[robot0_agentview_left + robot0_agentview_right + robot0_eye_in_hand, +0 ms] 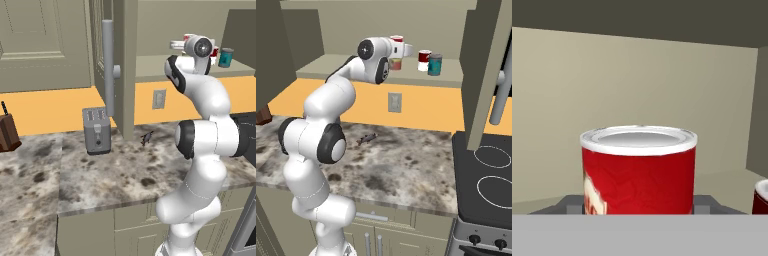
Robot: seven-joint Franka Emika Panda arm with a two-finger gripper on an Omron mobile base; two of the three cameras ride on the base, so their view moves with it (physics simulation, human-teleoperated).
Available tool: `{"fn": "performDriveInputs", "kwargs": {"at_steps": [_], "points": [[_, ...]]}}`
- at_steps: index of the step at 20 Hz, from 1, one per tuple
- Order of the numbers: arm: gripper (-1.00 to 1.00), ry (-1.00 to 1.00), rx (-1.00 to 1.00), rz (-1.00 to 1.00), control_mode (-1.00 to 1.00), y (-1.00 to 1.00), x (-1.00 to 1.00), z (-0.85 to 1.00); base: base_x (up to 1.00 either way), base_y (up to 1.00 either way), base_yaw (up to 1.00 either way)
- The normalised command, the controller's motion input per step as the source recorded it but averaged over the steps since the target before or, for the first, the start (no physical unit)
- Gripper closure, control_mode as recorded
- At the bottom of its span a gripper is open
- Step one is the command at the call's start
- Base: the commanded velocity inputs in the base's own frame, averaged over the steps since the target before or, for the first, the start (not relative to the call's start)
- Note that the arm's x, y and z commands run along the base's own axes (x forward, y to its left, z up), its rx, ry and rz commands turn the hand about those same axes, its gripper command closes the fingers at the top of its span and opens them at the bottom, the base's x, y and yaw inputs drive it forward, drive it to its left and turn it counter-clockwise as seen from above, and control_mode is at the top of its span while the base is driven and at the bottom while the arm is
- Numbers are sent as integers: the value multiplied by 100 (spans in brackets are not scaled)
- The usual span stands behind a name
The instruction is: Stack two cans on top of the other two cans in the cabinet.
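Carrying bright red can (638, 170) inside cabinet (346, 65), raised above shelf; gripper (637, 206) clamped on can's sides. Step: first stack. Next: align over brown-grey can (395, 64), lower squarely, release.

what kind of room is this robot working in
A kitchen, rendered in simulation: a toaster stands on a marbled stone counter, a stove with round burners sits beside it, and an open wall cabinet holds cans.
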Motion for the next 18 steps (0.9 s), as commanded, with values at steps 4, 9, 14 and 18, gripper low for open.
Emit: {"fn": "performDriveInputs", "kwargs": {"at_steps": [4,9,14,18], "points": [[100,0,0,0,-100,-2,-4,-10,0,0,0],[100,0,0,0,-100,0,1,-13,0,0,0],[-100,0,0,0,-100,0,2,-8,0,0,0],[-100,0,0,0,-100,0,0,-5,0,0,0]]}}
